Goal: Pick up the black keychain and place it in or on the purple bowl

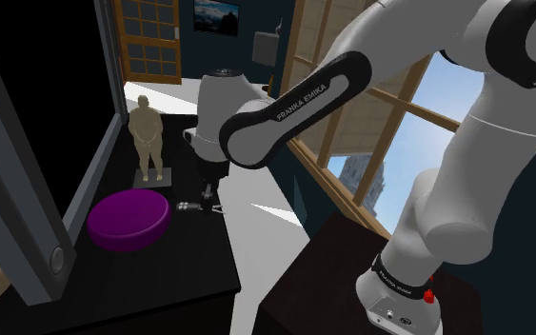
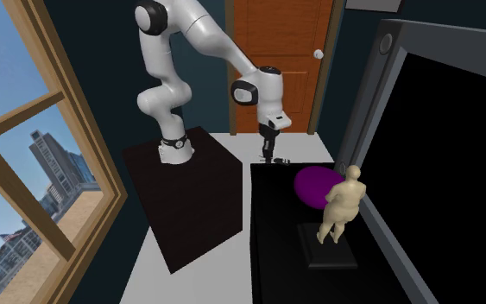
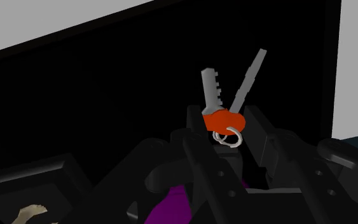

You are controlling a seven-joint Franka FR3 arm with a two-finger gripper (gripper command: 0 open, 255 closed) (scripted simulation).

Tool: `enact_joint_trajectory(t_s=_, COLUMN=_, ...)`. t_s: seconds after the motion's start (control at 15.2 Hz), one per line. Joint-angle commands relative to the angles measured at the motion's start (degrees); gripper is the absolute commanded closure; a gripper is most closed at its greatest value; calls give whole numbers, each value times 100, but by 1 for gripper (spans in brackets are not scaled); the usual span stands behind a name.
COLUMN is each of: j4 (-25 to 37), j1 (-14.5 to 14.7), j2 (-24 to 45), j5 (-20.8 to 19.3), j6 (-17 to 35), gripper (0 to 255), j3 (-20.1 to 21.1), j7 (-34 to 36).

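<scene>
Claw low at the black table, closed on the keychain

The white arm (image 1: 285,105) bends down and sets the claw (image 3: 224,116) at the black table (image 1: 161,276), close to its edge. The purple bowl (image 1: 129,219) sits near the claw, off to one side. The tan figurine (image 1: 147,133) of a standing person is beyond the bowl, farther from the claw. Between the claw's two black fingers is the keychain (image 3: 222,119): two grey keys, an orange-red head and a small silver ring. The fingers clasp the red head from both sides, and the blades point away from the claw. The keychain is apart from the bowl.
</scene>
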Motion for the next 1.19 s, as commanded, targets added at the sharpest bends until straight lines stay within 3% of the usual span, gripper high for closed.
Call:
enact_joint_trajectory(t_s=0.0, j4=65, j1=1, j2=-100, j5=38, j6=-165, gripper=255, j3=1, j7=-26)
enact_joint_trajectory(t_s=0.33, j4=212, j1=1, j2=-328, j5=114, j6=-534, gripper=255, j3=-4, j7=-84)
enact_joint_trajectory(t_s=1.12, j4=3810, j1=331, j2=2263, j5=-601, j6=-1624, gripper=255, j3=5, j7=500)
